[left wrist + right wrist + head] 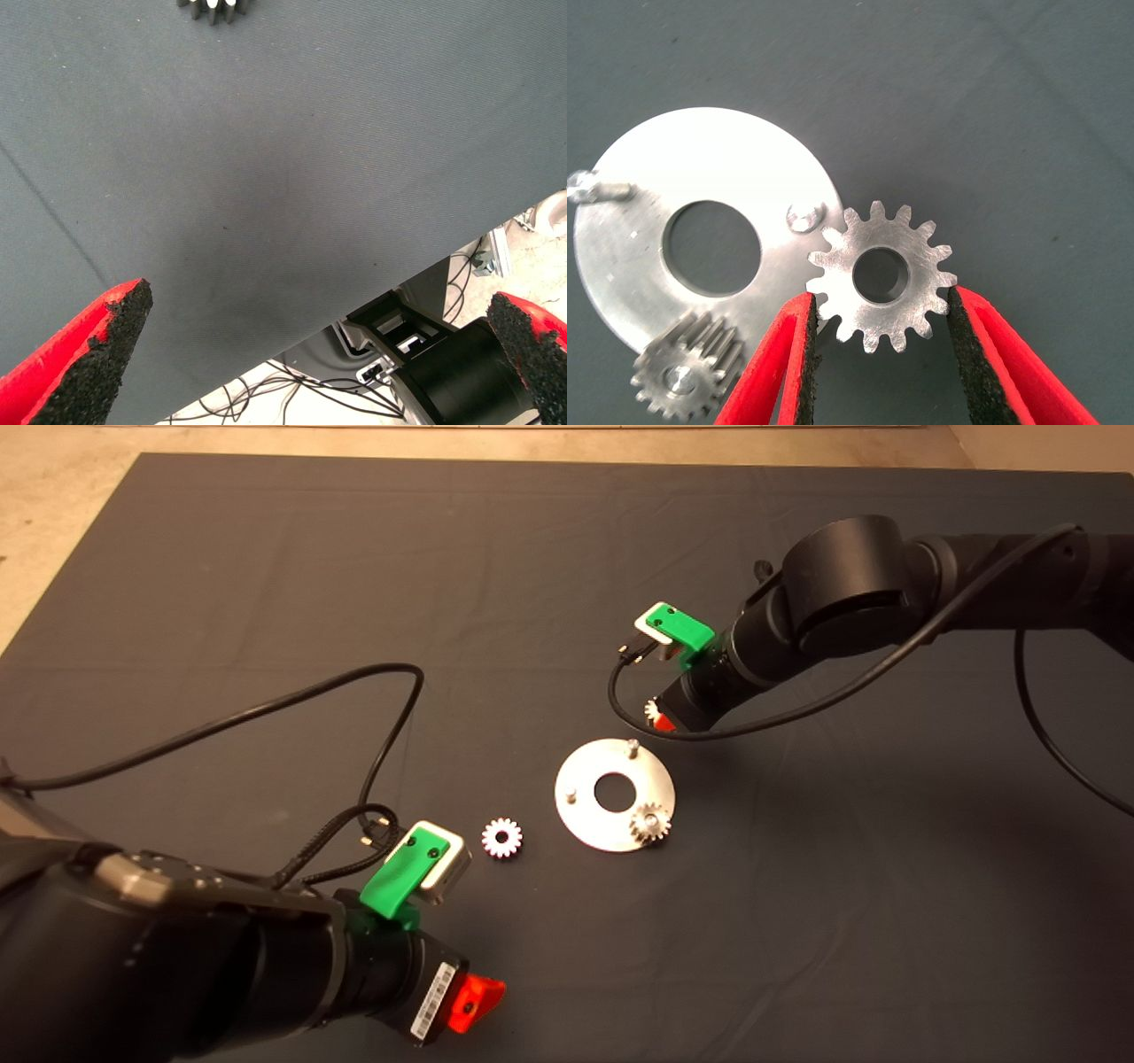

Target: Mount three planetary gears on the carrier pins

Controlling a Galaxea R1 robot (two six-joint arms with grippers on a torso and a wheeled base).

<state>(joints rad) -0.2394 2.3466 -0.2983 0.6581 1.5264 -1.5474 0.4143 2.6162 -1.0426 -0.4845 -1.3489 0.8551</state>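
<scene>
Gear (881,274) in the right hand (881,354), pinched flat by its teeth between the two red fingers, bore left clear so a pin can pass through. It hangs just beside the shiny disc (656,168), its teeth overlapping the rim next to the nearest bare pin (804,215), so my read is the bore needs a small shift to line up before it goes down. One gear (650,823) is already seated on a pin at the disc's near edge; a second bare pin (572,791) waits on the disc's left side. The third gear (502,838) lies flat on the worktop (266,558), just left of the disc. Left hand (319,354) open and empty, hanging low near that loose gear
</scene>
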